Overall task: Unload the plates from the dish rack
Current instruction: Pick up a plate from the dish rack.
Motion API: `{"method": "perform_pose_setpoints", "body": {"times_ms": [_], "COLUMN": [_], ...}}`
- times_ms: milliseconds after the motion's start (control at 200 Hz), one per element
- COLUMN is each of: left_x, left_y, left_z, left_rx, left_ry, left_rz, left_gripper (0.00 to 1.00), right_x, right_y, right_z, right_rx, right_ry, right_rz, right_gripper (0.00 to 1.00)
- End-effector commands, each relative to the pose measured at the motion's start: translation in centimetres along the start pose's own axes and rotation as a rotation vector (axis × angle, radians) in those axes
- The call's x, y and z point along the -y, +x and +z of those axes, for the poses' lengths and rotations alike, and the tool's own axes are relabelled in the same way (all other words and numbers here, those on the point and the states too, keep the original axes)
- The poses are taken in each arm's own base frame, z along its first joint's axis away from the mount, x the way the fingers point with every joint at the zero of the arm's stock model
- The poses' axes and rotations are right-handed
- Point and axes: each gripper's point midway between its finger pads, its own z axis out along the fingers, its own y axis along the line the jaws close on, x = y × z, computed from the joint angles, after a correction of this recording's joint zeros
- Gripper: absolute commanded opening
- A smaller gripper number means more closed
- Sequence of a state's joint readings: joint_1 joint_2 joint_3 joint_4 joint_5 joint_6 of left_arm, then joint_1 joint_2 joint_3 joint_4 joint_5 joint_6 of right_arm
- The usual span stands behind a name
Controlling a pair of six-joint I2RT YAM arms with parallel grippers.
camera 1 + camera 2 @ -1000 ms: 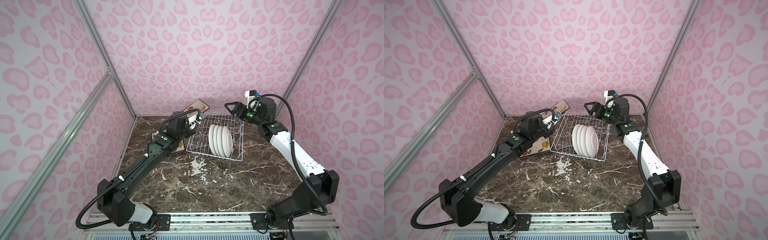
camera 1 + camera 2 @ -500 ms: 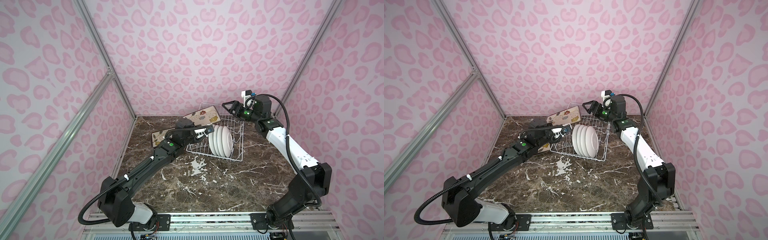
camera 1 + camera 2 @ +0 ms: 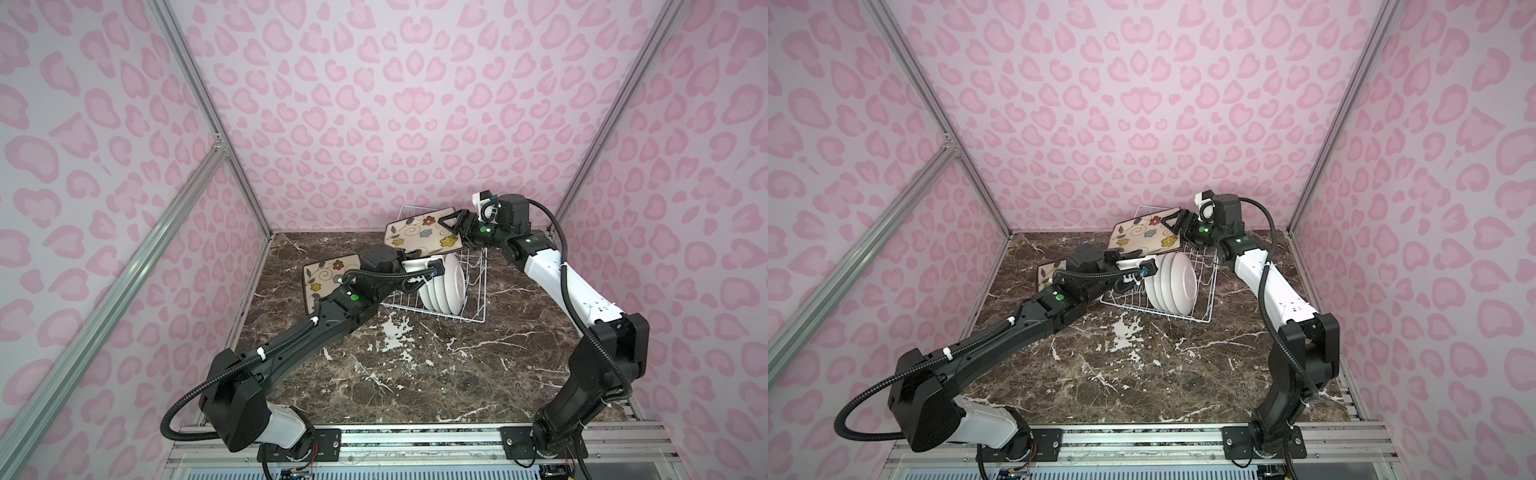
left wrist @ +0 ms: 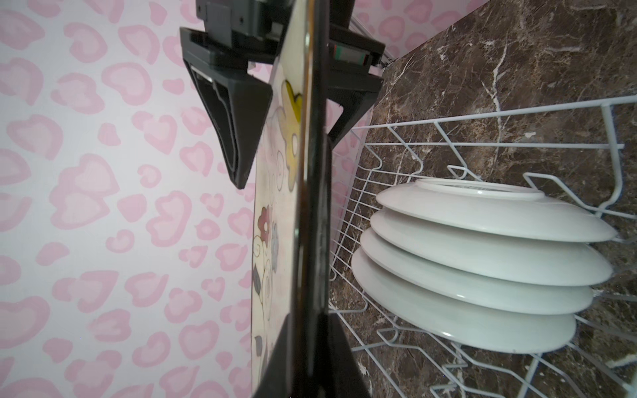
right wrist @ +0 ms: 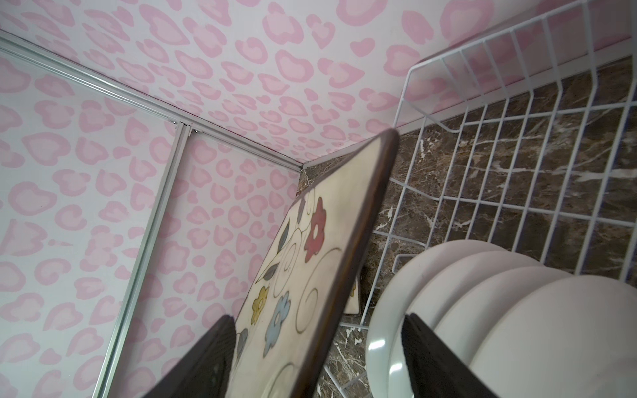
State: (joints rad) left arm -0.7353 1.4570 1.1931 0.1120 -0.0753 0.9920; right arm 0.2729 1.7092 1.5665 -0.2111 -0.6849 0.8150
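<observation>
White round plate [image 4: 482, 220] bears an underside marking [image 4: 472, 186], blurred, unreadable.

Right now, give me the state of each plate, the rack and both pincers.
dish rack: partly loaded.
round white plates: four, on edge in the rack.
raised square plate: in the air, tilted, out of the rack.
tabletop square plate: flat, face up, beside the rack.
left pincer: shut on the raised square plate.
right pincer: open, straddling its other edge.
</observation>
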Motion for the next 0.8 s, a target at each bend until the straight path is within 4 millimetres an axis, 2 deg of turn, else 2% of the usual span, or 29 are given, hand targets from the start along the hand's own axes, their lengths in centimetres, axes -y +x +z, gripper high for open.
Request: {"method": "perform_pose_setpoints", "body": {"times_ms": [0, 470, 610, 720, 795], "left_x": [-5.2, -4.9, -4.6, -4.6, -4.4], "left_y": [-3.6, -3.8, -4.0, -4.2, -4.0], "left_z": [-0.7, -0.8, -1.0, -1.4, -1.4], "left_rx": [0.137, 0.162, 0.177, 0.191, 0.182], "left_ry": [-0.22, -0.225, -0.216, -0.213, -0.211], "left_rz": [0.025, 0.043, 0.041, 0.027, 0.032], "left_gripper": [0.03, 0.03, 0.03, 0.03, 0.03], "right_x": [0.1, 0.4, -0.2, -0.5, -0.4], "right_y": [0.9, 3.4, 3.9, 4.5, 4.5], "right_z": [0.4, -0.2, 0.0, -0.2, -0.5], "right_rx": [-0.041, -0.183, -0.236, -0.279, -0.28], "right_ry": [-0.019, -0.054, -0.114, -0.12, -0.114], "right_rz": [0.027, 0.083, 0.115, 0.115, 0.114], "right_gripper": [0.73, 0.56, 0.45, 0.41, 0.32]}}
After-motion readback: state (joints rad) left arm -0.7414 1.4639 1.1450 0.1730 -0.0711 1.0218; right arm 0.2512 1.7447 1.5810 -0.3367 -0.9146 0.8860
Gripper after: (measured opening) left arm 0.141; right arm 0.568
